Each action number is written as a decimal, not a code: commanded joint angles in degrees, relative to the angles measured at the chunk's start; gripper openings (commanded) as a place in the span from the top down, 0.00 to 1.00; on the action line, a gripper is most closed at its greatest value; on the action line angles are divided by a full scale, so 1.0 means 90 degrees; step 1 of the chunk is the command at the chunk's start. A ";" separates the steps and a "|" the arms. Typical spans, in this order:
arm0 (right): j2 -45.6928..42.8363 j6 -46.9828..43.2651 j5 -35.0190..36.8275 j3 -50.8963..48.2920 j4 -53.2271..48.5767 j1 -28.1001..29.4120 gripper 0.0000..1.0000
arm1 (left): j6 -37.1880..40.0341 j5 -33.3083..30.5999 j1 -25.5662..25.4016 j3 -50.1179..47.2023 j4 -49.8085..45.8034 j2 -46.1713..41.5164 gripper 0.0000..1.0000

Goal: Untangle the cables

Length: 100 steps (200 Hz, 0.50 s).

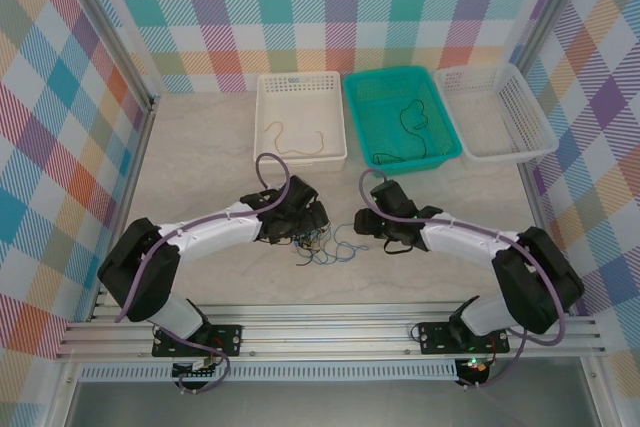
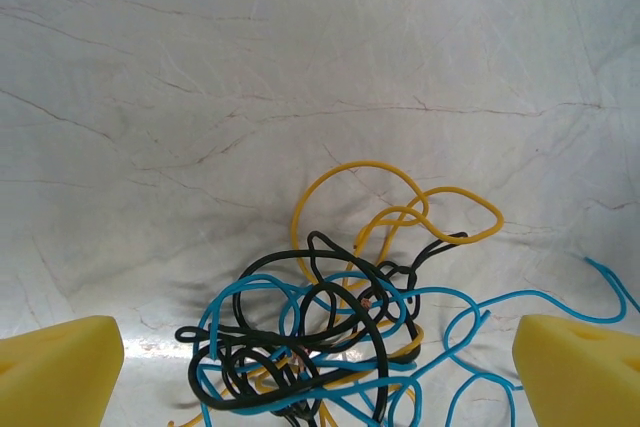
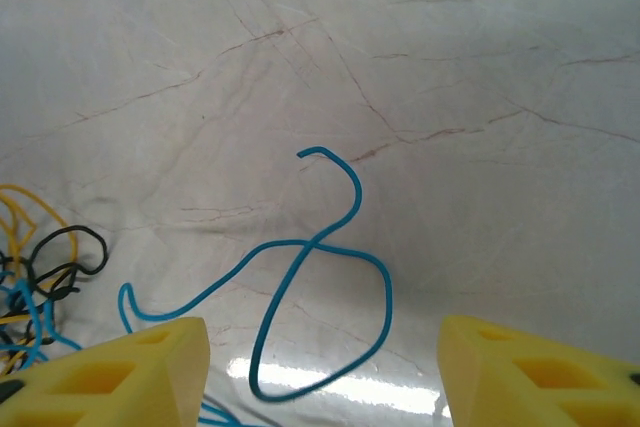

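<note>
Bare table [image 1: 200,162] lies open between the cable tangle [image 1: 318,246] and the row of baskets [image 1: 300,78] at the far edge, while the left pincer [image 1: 312,232] and right pincer [image 1: 364,225] crowd the tangle's two sides.

A pale, marble-veined counter [image 1: 200,147] carries three baskets in a row along its far edge. The white plastic basket [image 1: 262,117] on the left holds a loose orange-tan cord [image 1: 300,151]. The teal plastic basket [image 1: 352,112] in the middle holds a thin black cord [image 1: 412,112]. A white lattice basket [image 1: 530,117] stands on the right. Nearer, a small tangle of thin blue, black and orange-tan cables [image 1: 320,245] lies between the left arm's fingers [image 1: 315,225] and the right arm's fingers [image 1: 367,224], closer to the left ones.
</note>
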 commanded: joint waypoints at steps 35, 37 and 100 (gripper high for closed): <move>0.0641 0.0074 0.0294 0.0390 0.0159 0.0136 0.46 | 0.0566 -0.0161 0.0004 -0.0155 -0.0034 -0.0415 0.00; 0.0656 0.0074 0.0294 0.0390 0.0158 0.0136 0.46 | 0.0586 -0.0149 0.0003 -0.0150 -0.0023 -0.0423 0.00; 0.1042 -0.0050 0.0419 0.0470 0.0342 0.0146 0.58 | 0.1940 0.0777 -0.0007 -0.0493 0.1207 -0.0900 0.00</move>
